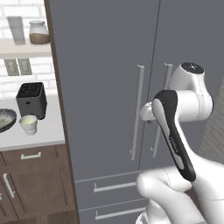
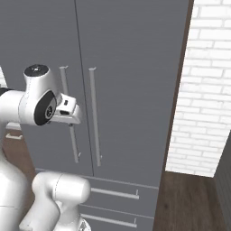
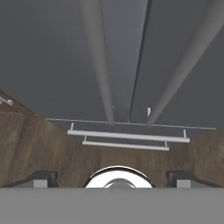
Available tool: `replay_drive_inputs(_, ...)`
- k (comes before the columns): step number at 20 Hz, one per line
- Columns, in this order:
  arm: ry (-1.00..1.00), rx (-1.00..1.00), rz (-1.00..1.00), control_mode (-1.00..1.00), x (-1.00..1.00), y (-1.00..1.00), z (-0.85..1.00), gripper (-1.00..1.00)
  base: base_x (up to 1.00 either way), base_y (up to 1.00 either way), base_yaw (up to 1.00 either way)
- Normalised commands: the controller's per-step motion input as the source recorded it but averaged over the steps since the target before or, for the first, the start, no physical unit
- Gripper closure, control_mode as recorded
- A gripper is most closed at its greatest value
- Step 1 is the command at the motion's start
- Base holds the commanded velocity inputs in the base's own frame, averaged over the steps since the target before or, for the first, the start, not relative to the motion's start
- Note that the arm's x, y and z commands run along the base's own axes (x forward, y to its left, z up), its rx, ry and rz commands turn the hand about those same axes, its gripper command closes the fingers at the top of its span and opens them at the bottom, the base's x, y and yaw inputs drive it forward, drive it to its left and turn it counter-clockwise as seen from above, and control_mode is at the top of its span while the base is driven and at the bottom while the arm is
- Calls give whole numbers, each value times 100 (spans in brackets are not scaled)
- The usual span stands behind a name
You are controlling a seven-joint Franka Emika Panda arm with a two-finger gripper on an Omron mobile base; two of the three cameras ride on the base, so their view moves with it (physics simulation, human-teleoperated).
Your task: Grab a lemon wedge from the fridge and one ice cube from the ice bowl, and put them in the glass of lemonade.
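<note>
Before the hand (image 3: 112, 177) stands the fridge (image 1: 109, 87), both doors shut, its two bar handles (image 3: 98, 61) running side by side just ahead of the spread fingertips (image 3: 41, 178). Nothing is held; the hand is open, apart from the handles. Left of the fridge, on the tabletop (image 1: 48, 131), the lemonade (image 1: 29, 124) sits beside the bowl (image 1: 6, 119) and toaster (image 1: 32, 99).

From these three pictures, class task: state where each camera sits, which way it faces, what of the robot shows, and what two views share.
Left base view: behind the arm's left, facing the fridge and counter; arm at lower right.
Right base view: behind the arm's right, facing the fridge and brick wall; arm at lower left.
Hand view: on the hand, looking down the doors; open gripper at bottom.
Shared: both base views show the two door handles.
</note>
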Motion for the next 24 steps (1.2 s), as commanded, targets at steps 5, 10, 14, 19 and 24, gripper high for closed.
replay_drive_inputs(5, -11, 5, 0, -100, -3, 0, 0, -100, 0, 0, 0)
replay_drive_inputs(10, -6, 1, 0, -100, 0, 0, 8, -100, 0, 0, 0)
replay_drive_inputs(14, 0, 0, -1, -100, 0, 0, 9, -100, 0, 0, 0)
replay_drive_inputs(19, -3, 0, -3, -100, 0, -13, 0, -100, 0, 0, 0)
replay_drive_inputs(24, -3, 0, -5, -100, 0, -8, 0, -100, 0, 0, 0)
